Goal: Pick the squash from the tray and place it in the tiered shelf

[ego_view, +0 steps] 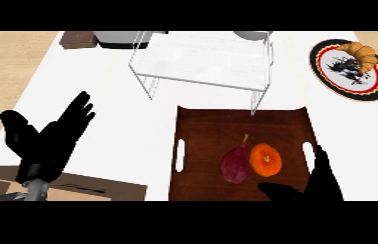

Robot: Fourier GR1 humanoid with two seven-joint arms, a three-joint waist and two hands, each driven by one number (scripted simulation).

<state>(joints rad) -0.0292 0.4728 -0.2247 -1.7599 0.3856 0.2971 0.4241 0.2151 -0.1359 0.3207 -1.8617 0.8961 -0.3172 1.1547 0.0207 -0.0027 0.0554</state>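
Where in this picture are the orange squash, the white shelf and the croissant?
squash [266,159]: head view, middle of its orange skin.
tiered shelf [203,63]: head view, its top white board.
croissant [362,53]: head view, middle of its curved back.

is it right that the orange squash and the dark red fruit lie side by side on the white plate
Not quite. In the head view the orange squash and the dark red fruit lie side by side on the brown tray, not a white plate.

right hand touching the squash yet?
Apart. Head view shows bare tray between the right hand and the squash; the fingers are straight.
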